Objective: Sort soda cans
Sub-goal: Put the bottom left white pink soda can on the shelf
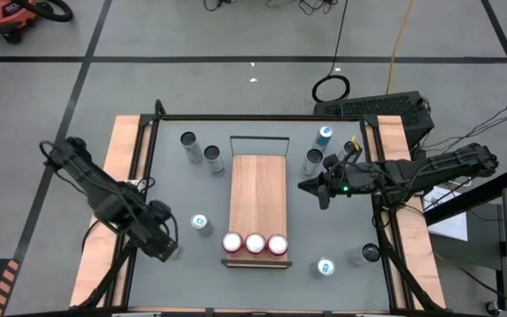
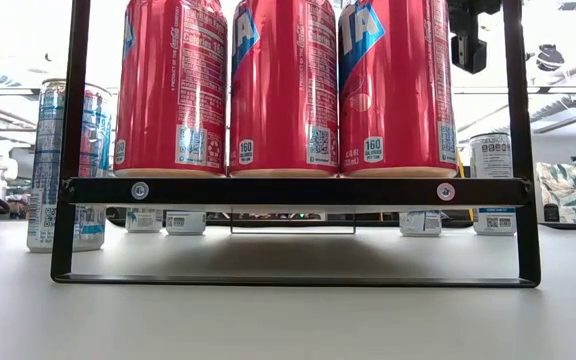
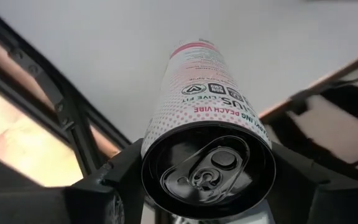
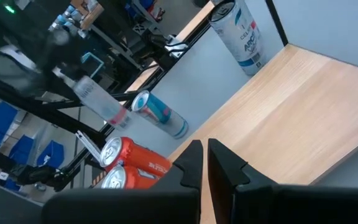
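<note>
Three red soda cans (image 1: 255, 243) stand upright in a row at the near end of a wooden shelf (image 1: 258, 189) on a black frame (image 2: 298, 190). My left gripper (image 1: 170, 249) is near the table's left front, shut on a white-and-pink can with a dark top (image 3: 207, 112). My right gripper (image 1: 312, 187) hangs shut and empty just right of the shelf; in the right wrist view its fingers (image 4: 194, 163) are together. A blue can (image 1: 202, 224) stands near the left gripper. My left gripper pinches the white-and-pink can between its two fingers (image 3: 120, 180), one on each side of the wall (image 3: 160, 140) just below the dark top. The fingers come from above, pointing steeply down. The can hangs below them, bottom end toward the grey table, a little tilted.
Two silver-grey cans (image 1: 201, 148) stand at the far left. A blue can (image 1: 325, 135) and a silver one (image 1: 313, 158) stand at the far right. At the near right are another blue can (image 1: 326, 267) and a dark-topped can (image 1: 370, 254). Wooden rails border the table's sides.
</note>
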Robot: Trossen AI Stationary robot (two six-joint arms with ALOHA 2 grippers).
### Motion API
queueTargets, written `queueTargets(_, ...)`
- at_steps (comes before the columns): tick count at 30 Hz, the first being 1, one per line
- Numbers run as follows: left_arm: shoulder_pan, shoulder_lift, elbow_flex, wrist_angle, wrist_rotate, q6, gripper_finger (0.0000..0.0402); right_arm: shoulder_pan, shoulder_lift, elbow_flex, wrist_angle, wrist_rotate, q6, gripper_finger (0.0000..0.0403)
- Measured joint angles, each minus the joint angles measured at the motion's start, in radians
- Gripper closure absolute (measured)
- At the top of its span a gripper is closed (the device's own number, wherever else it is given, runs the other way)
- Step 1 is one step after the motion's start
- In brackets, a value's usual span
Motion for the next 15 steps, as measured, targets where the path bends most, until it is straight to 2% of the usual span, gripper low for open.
queueTargets(7,0.012,-0.04,0.192,-0.028,-0.215,0.028,0.0161,-0.021,0.0,0.0,0.005,-0.003,-0.02,0.0403)
queueTargets(11,0.057,-0.044,0.26,-0.04,-0.245,0.035,0.0161,-0.021,0.0,0.0,0.032,-0.01,-0.02,0.0403)
queueTargets(15,0.122,-0.044,0.29,-0.029,-0.251,0.034,0.0161,-0.021,0.0,0.0,0.096,-0.078,-0.054,0.0403)
